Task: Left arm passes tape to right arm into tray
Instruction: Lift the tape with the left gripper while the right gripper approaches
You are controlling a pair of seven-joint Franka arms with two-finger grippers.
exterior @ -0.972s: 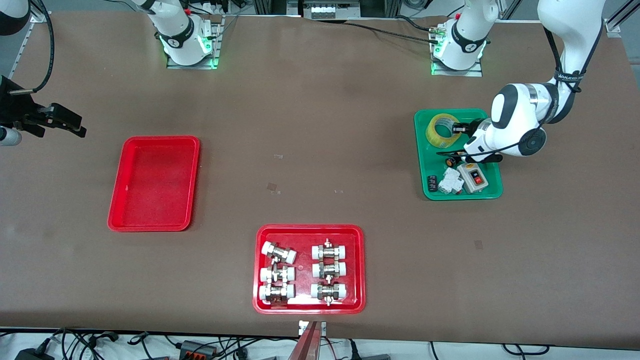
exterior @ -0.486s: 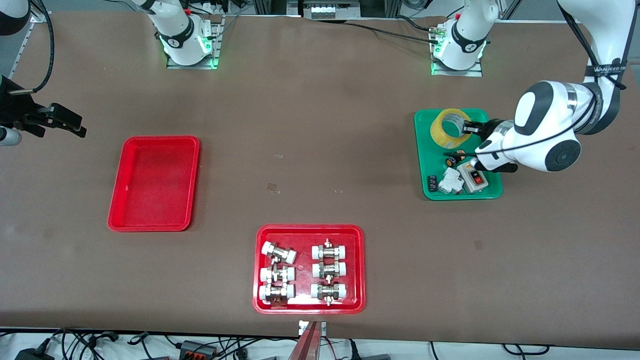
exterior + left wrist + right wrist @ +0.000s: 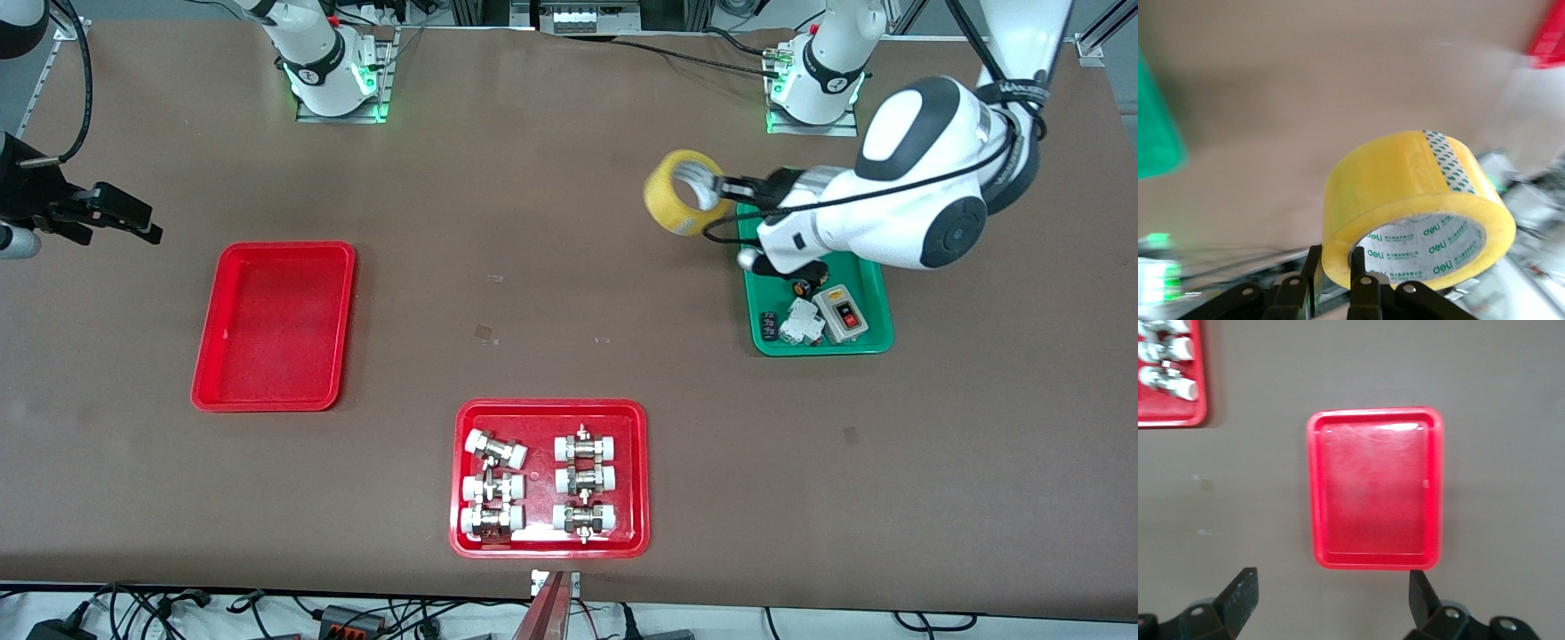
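**Tape [image 3: 680,203] aloft in left gripper [image 3: 717,189]**

Pinched through its wall, one finger inside the hole, above bare table beside the green tray [image 3: 876,340]. Left arm [image 3: 898,209] stretched level from its end of the table, hiding part of that tray; switch box [image 3: 841,313] and small parts visible. Right gripper [image 3: 114,213] spread wide, waiting at its table edge above the plain red tray [image 3: 276,324]. Fittings tray [image 3: 549,478] by the front edge.
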